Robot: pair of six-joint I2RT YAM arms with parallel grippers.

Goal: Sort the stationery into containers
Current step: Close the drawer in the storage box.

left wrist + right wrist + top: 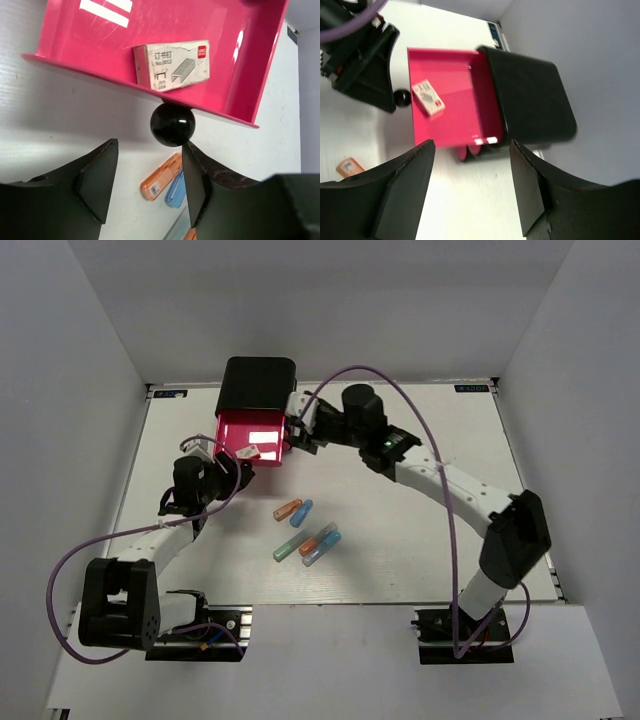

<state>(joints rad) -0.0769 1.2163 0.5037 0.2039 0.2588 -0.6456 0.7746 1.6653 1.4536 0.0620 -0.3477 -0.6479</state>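
The glossy black box (pixel 258 383) stands at the back with its top pink-red drawer (pixel 250 432) pulled out. A small white block (pixel 247 452) lies in that drawer; it also shows in the left wrist view (pixel 171 64) and the right wrist view (pixel 428 97). My left gripper (pixel 226 468) is open and empty, with the drawer's black knob (pixel 172 124) just ahead of its fingers, close to the right one. My right gripper (pixel 300 427) is open and empty beside the drawer's right side. Several capsules lie mid-table: orange (pixel 288 510), blue (pixel 301 513), green (pixel 290 547), orange-red (pixel 318 538).
Two small round pink-red parts show at the box's right side, beside the open drawer. White walls enclose the table on three sides. A purple cable (pixel 400 390) arcs over the right arm. An orange capsule (pixel 161 177) and a blue one (pixel 176 189) lie below my left fingers.
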